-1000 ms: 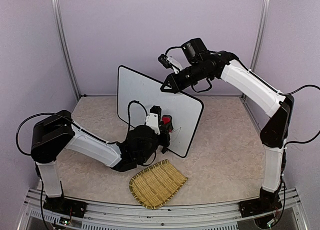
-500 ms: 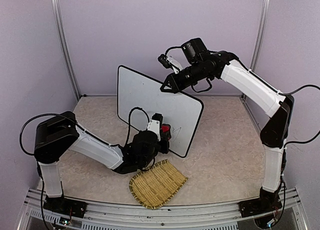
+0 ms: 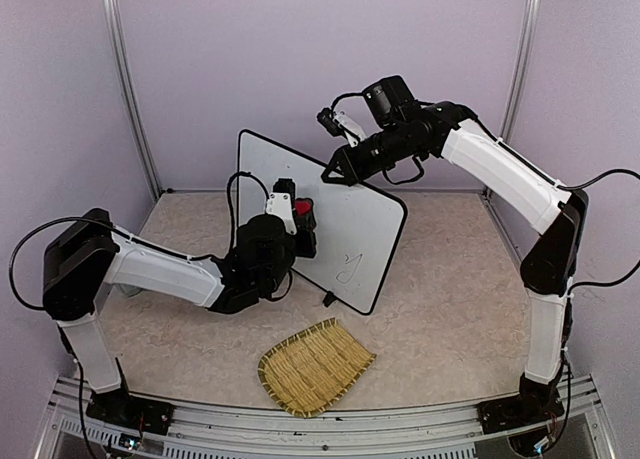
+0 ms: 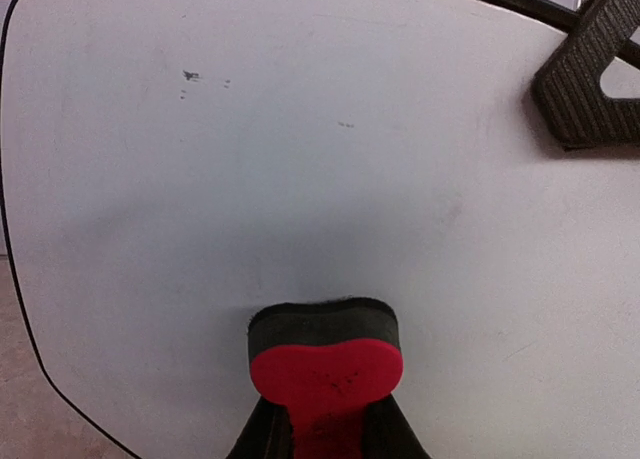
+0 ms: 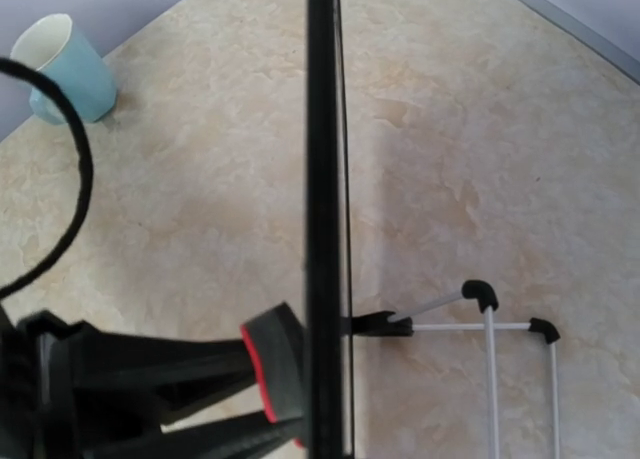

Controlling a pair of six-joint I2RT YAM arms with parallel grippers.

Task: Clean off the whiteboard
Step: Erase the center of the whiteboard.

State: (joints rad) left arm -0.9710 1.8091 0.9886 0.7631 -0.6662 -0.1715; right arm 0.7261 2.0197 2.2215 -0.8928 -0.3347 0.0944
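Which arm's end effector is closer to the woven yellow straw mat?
Left. The left end effector, pressing a red eraser on the flat white whiteboard, sits beyond the straw mat; the right end effector clamps the whiteboard's top edge, higher and farther back.

Edge-on whiteboard (image 5: 322, 159), its thin black rim running straight down the middle, red-and-black eraser (image 5: 268, 364) pressed to one face, pale blue cup (image 5: 62, 67) well apart on that same side, white wire stand (image 5: 490, 329) with black tips behind the board, beige marbled surface (image 5: 480, 129)
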